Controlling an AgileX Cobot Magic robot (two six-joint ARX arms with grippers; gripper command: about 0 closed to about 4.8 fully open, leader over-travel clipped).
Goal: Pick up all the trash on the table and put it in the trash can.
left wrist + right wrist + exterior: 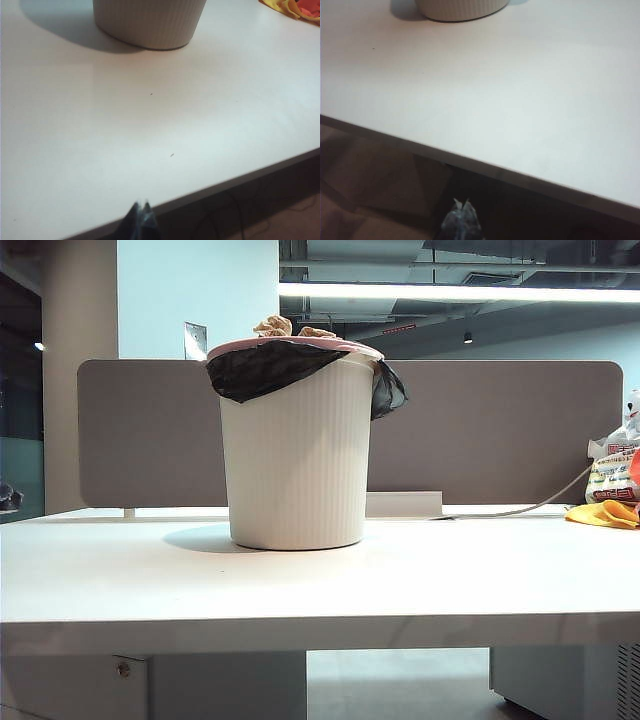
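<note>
The off-white ribbed trash can (295, 445) with its pink rim and black liner stands in the middle of the white table (320, 575). Light brown wads of trash (290, 330) poke above its rim. In the left wrist view my left gripper (141, 204) is shut and empty at the table's front edge, with the trash can's base (150, 25) far beyond it. In the right wrist view my right gripper (460, 202) is nearly shut, hanging off the table's front edge (485, 170), with the trash can's base (462, 10) far ahead. Neither gripper appears in the exterior view.
An orange cloth (605, 513) and a printed plastic bag (612, 470) lie at the table's right end; the cloth (295, 9) also shows in the left wrist view. A grey-brown partition panel (500, 430) stands behind the table.
</note>
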